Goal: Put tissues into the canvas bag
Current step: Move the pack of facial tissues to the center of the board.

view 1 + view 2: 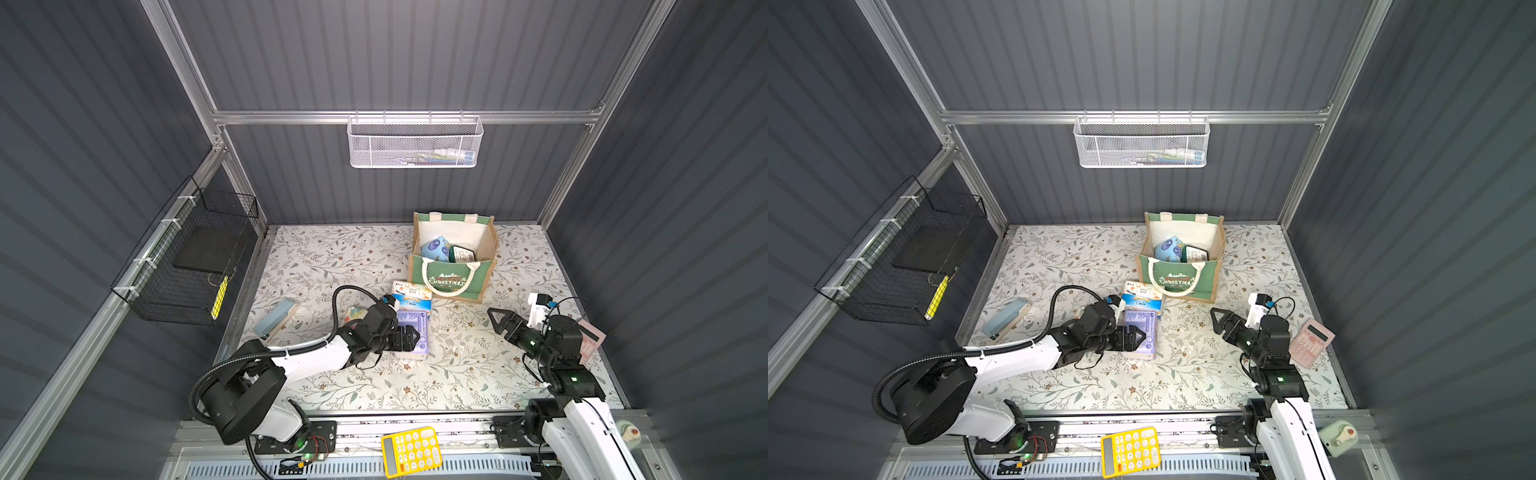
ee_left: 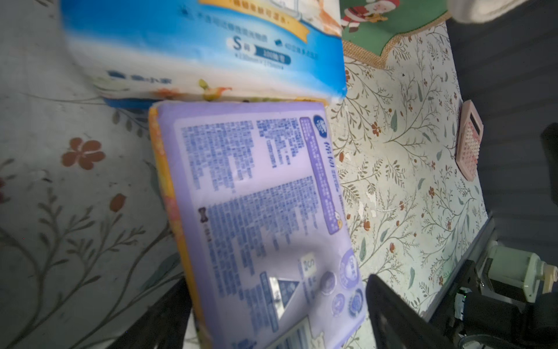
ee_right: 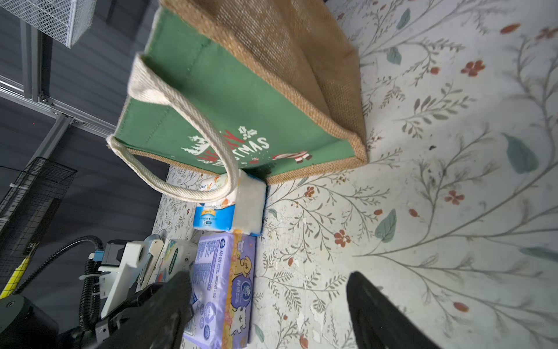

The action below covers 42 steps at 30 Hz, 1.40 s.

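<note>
Grey ribbed walls close in a floral tabletop; the canvas bag stands upright near the back wall with its mouth open, and both top views show two tissue packs already inside it, a light blue pack and a dark green pack side by side.

Three packs that I can see remain outside; the white-blue-orange pack lies on the table just in front of the bag's green face, partly under the hanging rope handle; the lavender pack lies flat with one end touching it; a white printed pack sits beside the lavender one, mostly hidden under the left arm in the top views. By my judgement the job is under half done, and the lavender pack is the one in hand.

The left arm reaches low and forward across the table, its left gripper level with the near end of the lavender pack; its jaws are spread wide, one on each side of that end, and I see no squeeze on the wrapper, so the pack looks straddled rather than pinched.

The right arm is folded back on its own side; the right gripper hovers above bare table, pointed toward the bag, jaws apart with nothing between them.
</note>
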{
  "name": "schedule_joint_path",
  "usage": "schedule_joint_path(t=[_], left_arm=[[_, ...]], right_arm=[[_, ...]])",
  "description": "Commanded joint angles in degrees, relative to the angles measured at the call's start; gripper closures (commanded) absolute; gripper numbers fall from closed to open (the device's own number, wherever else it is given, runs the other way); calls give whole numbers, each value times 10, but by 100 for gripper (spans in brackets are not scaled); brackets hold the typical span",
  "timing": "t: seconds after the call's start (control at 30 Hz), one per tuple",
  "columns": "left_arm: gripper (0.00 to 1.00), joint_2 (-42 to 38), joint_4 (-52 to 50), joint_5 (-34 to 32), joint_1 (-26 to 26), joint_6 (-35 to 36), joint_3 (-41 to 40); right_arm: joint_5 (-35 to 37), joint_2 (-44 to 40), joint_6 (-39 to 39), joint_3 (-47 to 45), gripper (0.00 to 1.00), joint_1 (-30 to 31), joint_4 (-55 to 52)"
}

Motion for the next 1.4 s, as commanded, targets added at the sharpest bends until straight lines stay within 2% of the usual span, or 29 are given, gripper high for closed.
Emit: schedule_joint_path(t=[0.0,0.13,0.3,0.47,0.7,0.8,0.93,1.17,1.3,1.37], left_arm=[[11,21,40,20,-24,-32,12],[11,48,84,20,-41,-54,12],[8,53,100,11,-40,-62,12],[4,18,63,-20,-31,-52,7],[3,-3,58,-13,0,-56,-7],[4,27,69,9,-1,-51,12],[8,65,99,33,-1,-49,40],[13,117,108,76,-5,-32,99],[14,121,119,79,-4,-39,91],[14,111,120,71,-4,-40,79]], right_arm=[[-33,-1,47,-35,20,2,30],[-30,2,86,-71,25,29,64],[18,39,117,-93,27,114,131],[38,133,113,-83,27,188,221],[79,278,82,-25,27,275,296],[75,318,90,-20,28,283,336],[68,337,108,-25,37,283,368],[102,288,105,-33,45,283,290],[123,244,101,-41,45,281,236],[112,242,90,-32,44,281,205]])
